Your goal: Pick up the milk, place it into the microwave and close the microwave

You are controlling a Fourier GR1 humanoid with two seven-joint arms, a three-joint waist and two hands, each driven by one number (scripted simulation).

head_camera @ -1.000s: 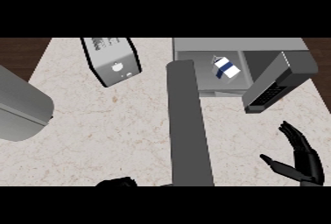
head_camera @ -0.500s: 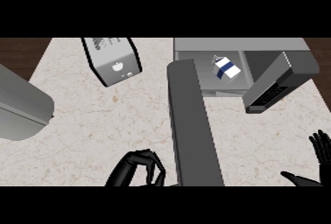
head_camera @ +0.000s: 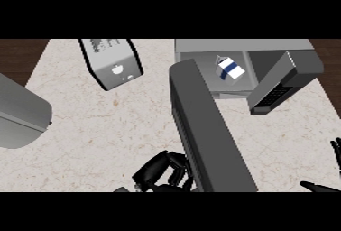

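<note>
The milk (head_camera: 228,70), a small white carton with a blue stripe, lies inside the open microwave (head_camera: 266,47) at the top right. The microwave's door (head_camera: 206,131), a long dark grey slab, swings out toward the lower edge of the view. My left hand (head_camera: 162,173) is at the bottom centre, right against the door's left face near its free end, fingers relaxed and holding nothing. My right hand (head_camera: 335,151) shows only partly at the lower right edge, open with fingers up, away from the door and the microwave.
A silver box-shaped appliance (head_camera: 110,63) lies tilted at the top centre-left. A large grey rounded object (head_camera: 16,113) fills the left edge. A pale marble counter (head_camera: 113,135) spreads between them and the door.
My left hand has risen from the lower edge and moved right, up to the door's left face. My right hand has drifted right and down, partly out of view. The milk has not moved.
</note>
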